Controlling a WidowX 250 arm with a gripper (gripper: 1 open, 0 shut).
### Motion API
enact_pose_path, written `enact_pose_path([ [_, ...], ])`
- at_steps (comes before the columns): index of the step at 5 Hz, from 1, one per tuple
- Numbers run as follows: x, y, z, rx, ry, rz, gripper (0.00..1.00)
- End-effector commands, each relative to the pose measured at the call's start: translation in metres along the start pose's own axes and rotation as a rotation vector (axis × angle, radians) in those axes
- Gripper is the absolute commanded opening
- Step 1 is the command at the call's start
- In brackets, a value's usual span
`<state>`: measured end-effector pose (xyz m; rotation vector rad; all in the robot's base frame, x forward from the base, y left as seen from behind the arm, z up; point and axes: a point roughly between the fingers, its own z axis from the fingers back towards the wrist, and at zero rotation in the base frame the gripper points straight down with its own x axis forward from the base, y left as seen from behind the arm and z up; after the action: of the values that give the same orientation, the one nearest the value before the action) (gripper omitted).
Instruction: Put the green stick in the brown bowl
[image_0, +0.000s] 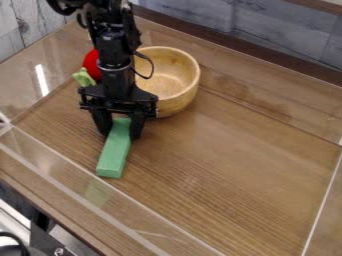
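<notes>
Filling most of the view, a wooden table (241, 150) with a brown grain carried everything else, and a clear plastic wall (54, 165) ran along its near and side edges. No brand, label or readable writing showed anywhere on it or on the objects. The black robot arm (112, 40) came down from the upper left, its wrist pointing straight at the tabletop. Just behind the arm sat the brown bowl (174, 78), round, thick-walled and pale inside, resting upright on the table. In front of the bowl lay the green stick (118, 152), flat on the wood, its near end pointing toward the camera and its far end tucked under the gripper (120, 121). The two black fingers stood on either side of that far end, narrowly spread around it; whether they actually pressed on the stick could not be told. A red round object (86, 75) peeked out left of the arm.
</notes>
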<state>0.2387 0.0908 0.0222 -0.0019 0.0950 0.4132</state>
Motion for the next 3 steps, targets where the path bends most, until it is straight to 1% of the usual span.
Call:
enact_pose_path([
  [1, 0.005, 0.005, 0.017, -0.004, -0.041, -0.001, 0.00],
  [2, 0.003, 0.008, 0.030, -0.012, -0.043, 0.005, 0.00],
  [3, 0.009, 0.009, 0.035, -0.027, -0.052, 0.037, 0.00],
])
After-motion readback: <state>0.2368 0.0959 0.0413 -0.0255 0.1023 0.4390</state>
